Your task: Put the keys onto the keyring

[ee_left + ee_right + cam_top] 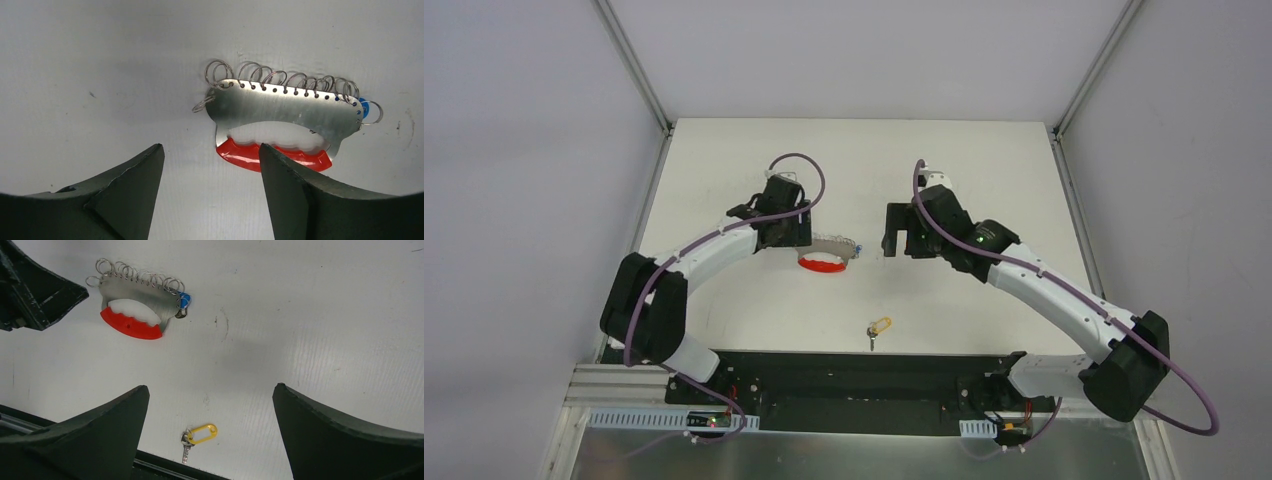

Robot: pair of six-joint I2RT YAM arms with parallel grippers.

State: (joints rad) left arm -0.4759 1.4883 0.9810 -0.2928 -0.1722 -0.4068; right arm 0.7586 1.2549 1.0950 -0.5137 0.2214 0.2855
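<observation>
Left gripper (pixel 210 147), jaws apart and empty, hovers just short of the keyring (pixel 285 107), lying crosswise. The key (pixel 187 439) seems nearer the right gripper (pixel 211 386), also spread.

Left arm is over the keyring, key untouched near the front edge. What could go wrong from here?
1. The left gripper, jaws open above the keyring, may skid it instead of gripping its red handle.
2. The key lies flat and small near the front edge of the table; the open right gripper could nudge it off.
3. The rings sit crowded, so threading may catch the wrong one.
</observation>
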